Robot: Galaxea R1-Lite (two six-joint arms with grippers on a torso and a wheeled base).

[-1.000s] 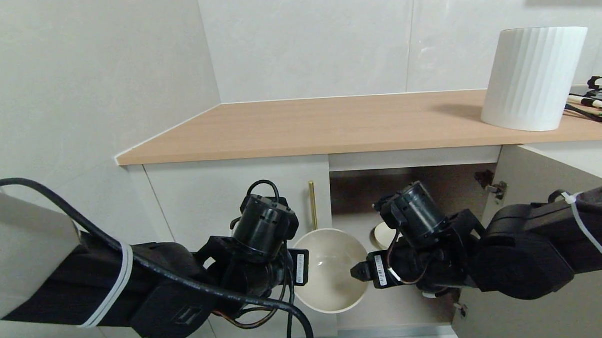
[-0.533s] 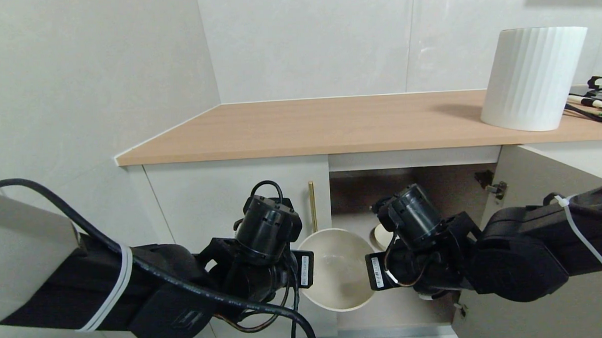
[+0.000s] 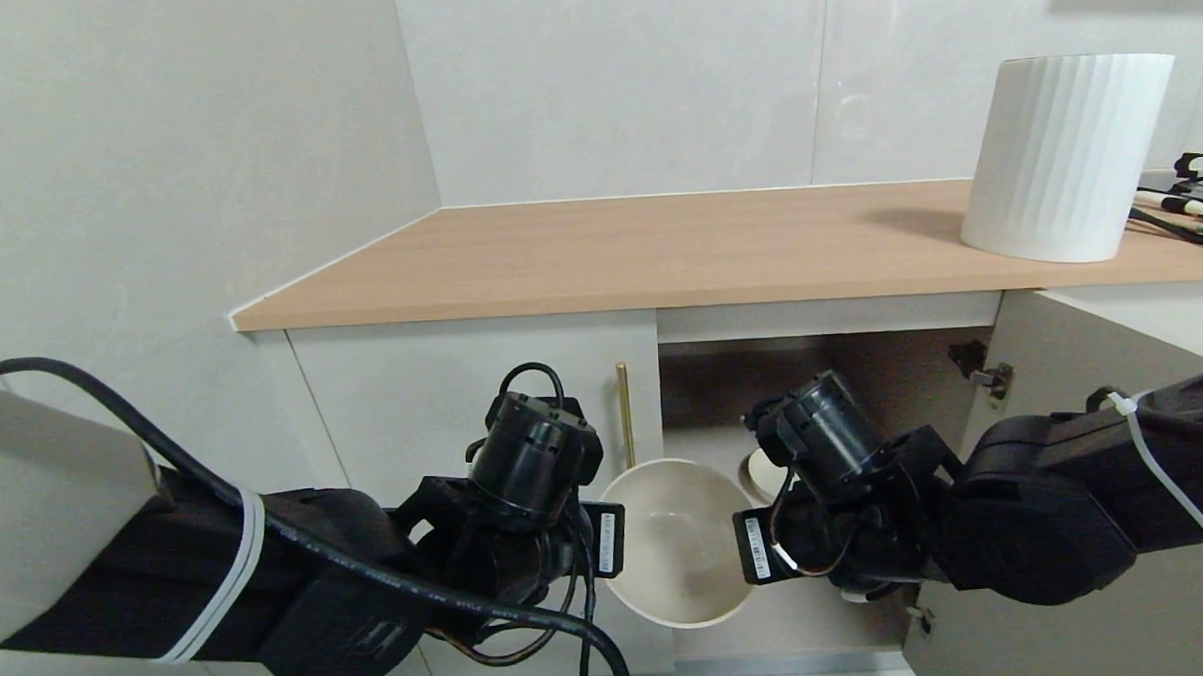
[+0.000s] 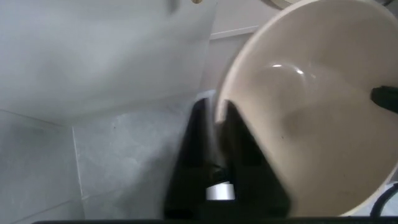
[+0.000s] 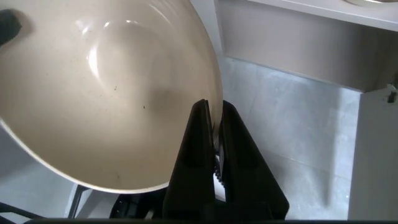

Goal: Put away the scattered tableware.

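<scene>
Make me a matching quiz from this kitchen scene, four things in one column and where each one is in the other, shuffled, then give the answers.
Things:
1. bowl
2. white ribbed tub
3. small plate
4. gold handle

Places:
A. on the closed door
B. pinched at its rim by the left claw and right claw
C. on the counter
D. inside the open cupboard

Pairs: 1-B, 2-C, 3-D, 4-A.

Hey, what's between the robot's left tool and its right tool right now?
A glossy cream round bowl: the left tool pinches one side of its rim, the right tool the opposite side, seen in the head view.
</scene>
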